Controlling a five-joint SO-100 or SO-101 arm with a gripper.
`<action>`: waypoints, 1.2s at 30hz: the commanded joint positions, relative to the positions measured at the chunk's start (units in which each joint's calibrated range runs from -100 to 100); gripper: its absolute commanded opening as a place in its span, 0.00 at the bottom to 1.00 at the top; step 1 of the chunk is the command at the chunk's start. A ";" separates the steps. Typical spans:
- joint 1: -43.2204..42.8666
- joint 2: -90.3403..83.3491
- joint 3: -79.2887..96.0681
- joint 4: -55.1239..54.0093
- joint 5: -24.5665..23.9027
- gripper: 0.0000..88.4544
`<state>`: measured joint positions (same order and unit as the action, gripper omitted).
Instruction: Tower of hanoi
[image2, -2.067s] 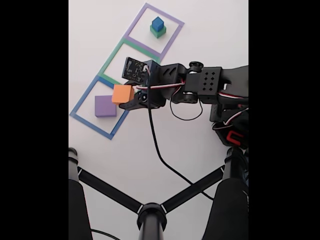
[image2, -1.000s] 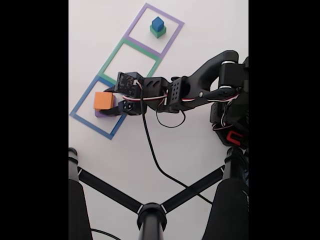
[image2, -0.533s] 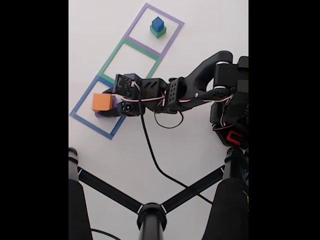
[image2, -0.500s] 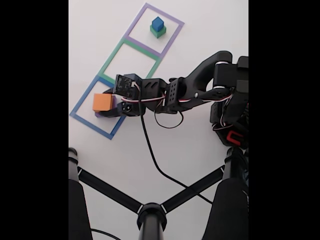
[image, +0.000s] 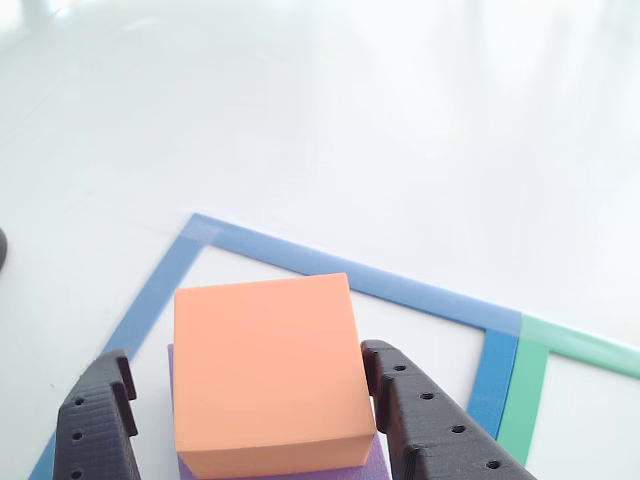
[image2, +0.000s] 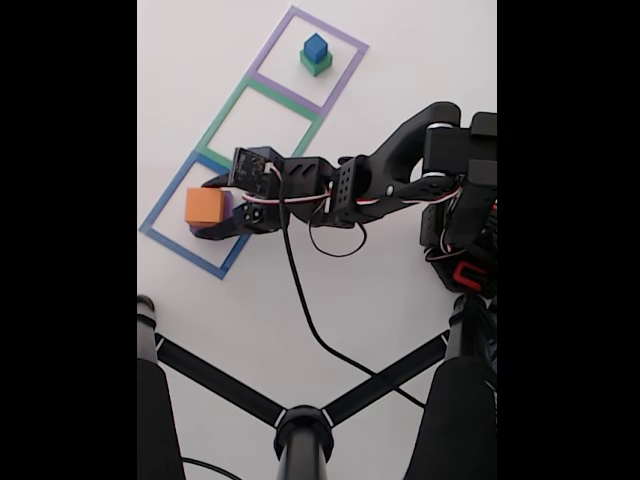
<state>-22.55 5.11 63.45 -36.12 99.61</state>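
The orange block (image: 265, 372) covers most of the purple block (image: 372, 465), cut off by the picture's bottom edge.

In the fixed view the black arm (image2: 400, 175) reaches from 3 o'clock toward 9 o'clock over the white table (image2: 380, 60). Its gripper (image2: 210, 208) is at the orange block (image2: 204, 206), with one finger on each side of the block; if they press it or stand a little apart, the view does not show. The orange block lies on the purple block (image2: 226, 207), of which a thin edge shows. Both are inside the blue tape square (image2: 160, 208). Toward 1 o'clock from it comes the green tape square (image2: 232, 103), then the purple tape square (image2: 275, 45). In the purple square the blue block (image2: 316, 46) sits on the green block (image2: 317, 66). A black cable (image2: 305, 310) runs from the gripper toward 5 o'clock.
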 joint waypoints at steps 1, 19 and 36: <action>0.25 -1.58 -1.79 -1.48 0.39 0.32; 7.11 -38.84 -13.24 56.63 0.39 0.09; 25.03 -47.82 -57.49 127.62 0.39 0.00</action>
<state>-0.29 -41.75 19.67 80.18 100.00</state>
